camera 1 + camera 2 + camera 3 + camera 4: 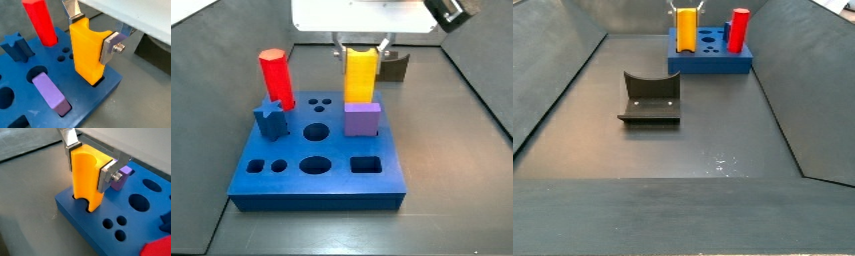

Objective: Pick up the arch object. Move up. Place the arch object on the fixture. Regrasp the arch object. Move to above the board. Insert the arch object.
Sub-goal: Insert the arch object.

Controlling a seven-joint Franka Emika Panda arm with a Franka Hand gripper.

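Observation:
The yellow-orange arch object [85,50] stands upright between the silver fingers [109,49] of my gripper [92,32], which is shut on it. Its lower end sits in a hole at a corner of the blue board [80,107]; the other wrist view shows the arch object [87,175], the gripper [89,162] and the board [100,235] the same way. In a side view the arch object [362,72] rises from the board's [318,185] far edge under the gripper [362,44]. The dark fixture [649,98] stands apart from the board [711,62], with nothing on it.
On the board a red cylinder [275,78] stands upright, with a purple cube [362,118] and a blue star-shaped piece [269,116] nearby. Round and square holes [366,165] lie open near the front. Dark sloped walls [567,90] ring the floor.

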